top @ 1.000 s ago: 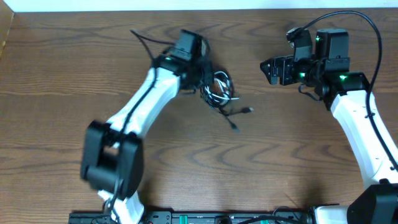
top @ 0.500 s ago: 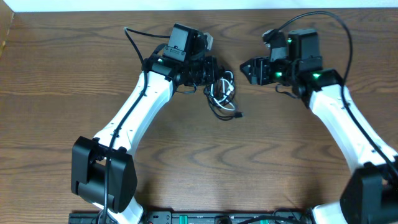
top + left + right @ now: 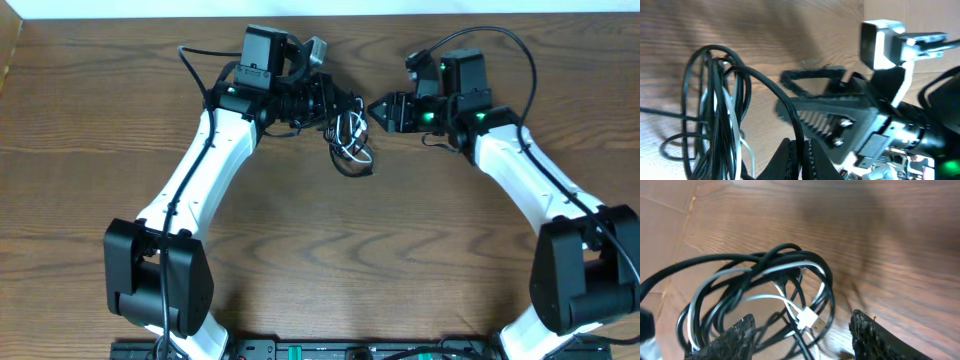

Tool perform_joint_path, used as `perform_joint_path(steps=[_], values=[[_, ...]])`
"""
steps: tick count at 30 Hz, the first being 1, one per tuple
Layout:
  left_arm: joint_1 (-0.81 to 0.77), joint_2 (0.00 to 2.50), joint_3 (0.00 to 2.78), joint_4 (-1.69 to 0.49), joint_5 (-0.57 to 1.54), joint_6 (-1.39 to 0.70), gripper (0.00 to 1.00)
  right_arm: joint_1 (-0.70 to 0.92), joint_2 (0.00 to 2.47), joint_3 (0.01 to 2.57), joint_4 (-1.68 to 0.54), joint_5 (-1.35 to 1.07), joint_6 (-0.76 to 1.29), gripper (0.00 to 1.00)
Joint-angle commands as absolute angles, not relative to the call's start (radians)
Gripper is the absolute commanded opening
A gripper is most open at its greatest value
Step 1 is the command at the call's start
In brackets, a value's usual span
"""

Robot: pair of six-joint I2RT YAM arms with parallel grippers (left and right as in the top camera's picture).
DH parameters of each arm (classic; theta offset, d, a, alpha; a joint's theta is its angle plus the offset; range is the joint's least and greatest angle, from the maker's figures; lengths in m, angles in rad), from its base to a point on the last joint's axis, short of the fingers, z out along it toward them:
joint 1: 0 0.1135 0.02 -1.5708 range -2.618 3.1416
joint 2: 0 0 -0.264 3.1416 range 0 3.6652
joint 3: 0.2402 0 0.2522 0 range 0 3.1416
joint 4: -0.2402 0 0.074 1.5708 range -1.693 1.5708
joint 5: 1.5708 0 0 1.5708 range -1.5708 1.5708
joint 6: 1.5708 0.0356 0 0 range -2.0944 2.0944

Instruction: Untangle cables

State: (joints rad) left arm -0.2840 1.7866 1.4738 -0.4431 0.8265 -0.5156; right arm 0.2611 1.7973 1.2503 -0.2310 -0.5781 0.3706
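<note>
The cables (image 3: 350, 142) are one tangled coil of black and white cords, hanging just behind the table's middle. My left gripper (image 3: 336, 108) is shut on one black cord of the coil; in the left wrist view the jaws (image 3: 801, 146) pinch that cord, and the loops (image 3: 715, 110) hang to the left. My right gripper (image 3: 379, 110) is open and level with the coil on its right side. In the right wrist view its fingers (image 3: 736, 336) stand wide apart around the loops (image 3: 760, 280). A white plug (image 3: 810, 318) lies between them, touching neither.
The right arm's black wire (image 3: 500, 40) arcs above its wrist. The table's back edge (image 3: 320, 12) runs close behind both grippers. My right gripper's ribbed fingers (image 3: 830, 107) fill the middle of the left wrist view. Bare wood (image 3: 330, 260) lies in front.
My right gripper has moved left up to the coil and its jaws have narrowed. My left arm has swung its wrist back and left, and the trailing cord ends have been drawn in.
</note>
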Motion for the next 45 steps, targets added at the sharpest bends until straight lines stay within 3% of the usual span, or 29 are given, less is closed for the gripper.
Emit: perform_joint_path(steps=[1, 15, 21, 24, 30, 37, 45], values=[[-0.286, 1.776, 1.488, -0.435, 0.875, -0.530, 0.07, 0.295, 1.811, 1.260, -0.205, -0.613, 0.434, 0.58], [-0.286, 1.776, 1.488, -0.424, 0.875, -0.556, 0.07, 0.352, 1.822, 1.260, -0.185, -0.532, 0.630, 0.57], [-0.286, 1.776, 1.488, -0.424, 0.875, -0.564, 0.08, 0.377, 1.849, 1.260, -0.080, -0.498, 0.729, 0.55], [-0.286, 1.776, 1.488, -0.422, 0.875, -0.579, 0.07, 0.384, 1.872, 1.260, -0.046, -0.469, 0.775, 0.41], [-0.274, 1.776, 1.488, -0.419, 0.875, -0.577, 0.07, 0.372, 1.911, 1.260, -0.088, -0.455, 0.741, 0.02], [-0.189, 1.776, 1.488, -0.465, 0.813, -0.490, 0.07, 0.283, 1.901, 1.261, -0.200, -0.469, 0.525, 0.01], [-0.141, 1.776, 1.487, -0.714, 0.404, -0.328, 0.08, 0.123, 1.814, 1.307, -0.391, -0.556, 0.319, 0.01]])
